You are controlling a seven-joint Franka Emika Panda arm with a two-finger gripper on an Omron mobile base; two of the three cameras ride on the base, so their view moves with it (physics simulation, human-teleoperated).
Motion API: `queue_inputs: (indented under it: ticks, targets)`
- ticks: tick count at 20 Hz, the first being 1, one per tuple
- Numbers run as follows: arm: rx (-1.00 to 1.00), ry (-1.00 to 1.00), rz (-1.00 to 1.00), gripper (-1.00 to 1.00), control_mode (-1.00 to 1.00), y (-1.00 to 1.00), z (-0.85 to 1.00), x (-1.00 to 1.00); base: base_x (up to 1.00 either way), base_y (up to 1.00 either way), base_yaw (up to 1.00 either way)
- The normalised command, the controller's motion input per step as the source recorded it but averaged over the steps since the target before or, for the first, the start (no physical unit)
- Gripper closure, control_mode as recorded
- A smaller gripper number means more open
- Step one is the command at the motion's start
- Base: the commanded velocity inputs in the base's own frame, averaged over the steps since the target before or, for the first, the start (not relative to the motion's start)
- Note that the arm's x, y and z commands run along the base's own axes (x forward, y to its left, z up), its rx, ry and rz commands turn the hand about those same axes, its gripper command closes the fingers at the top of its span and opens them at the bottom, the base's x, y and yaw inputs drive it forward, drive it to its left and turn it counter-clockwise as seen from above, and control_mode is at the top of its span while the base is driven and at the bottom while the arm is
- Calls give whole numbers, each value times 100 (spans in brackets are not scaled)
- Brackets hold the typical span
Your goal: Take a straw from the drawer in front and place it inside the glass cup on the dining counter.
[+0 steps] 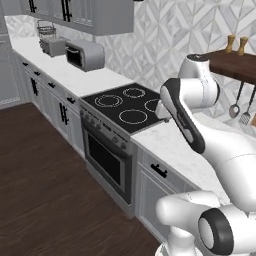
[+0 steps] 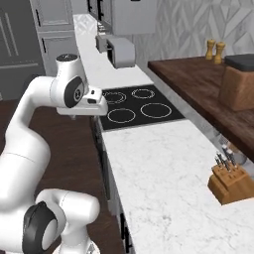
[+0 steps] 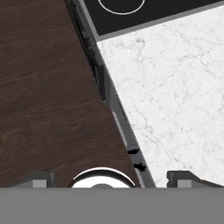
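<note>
My gripper (image 3: 111, 178) hangs open above the front edge of the white marble kitchen counter (image 3: 175, 96), looking straight down, with nothing between its wide-apart fingertips (image 3: 41, 177). In the right base view the gripper (image 2: 84, 113) sits beside the cooktop's near left corner. The drawer (image 1: 167, 175) is a light-grey front with a short black bar handle (image 1: 159, 170), just right of the oven, and it is shut. From above, that handle (image 3: 135, 159) shows as small black pieces on the cabinet edge. The straw is hidden. The glass cup and the dining counter are out of view.
A black cooktop (image 1: 127, 106) with an oven (image 1: 106, 160) below lies left of the drawer. A knife block (image 2: 229, 184) stands on the counter's right side, under a dark wooden shelf (image 2: 198, 79). A microwave (image 1: 84, 54) sits further along. Dark wood floor (image 3: 48, 100) lies below.
</note>
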Motion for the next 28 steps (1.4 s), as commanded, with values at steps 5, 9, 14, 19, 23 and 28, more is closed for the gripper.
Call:
queue_inputs:
  ticks: [5,9,14,19,23,28]
  targets:
    - [0,0,0,-100,100,0,0,0,-7,-91,9]
    - [0,0,4,-100,-100,-41,0,-2,-2,-45,4]
    - [-3,-10,9,-100,-100,-20,0,-16,0,0,0]
    - [-28,-11,2,-100,-100,86,-30,0,0,0,0]
    - [-44,-6,0,-100,-100,78,-66,18,0,0,0]
    - [-41,0,0,-100,-100,41,-80,27,0,0,0]
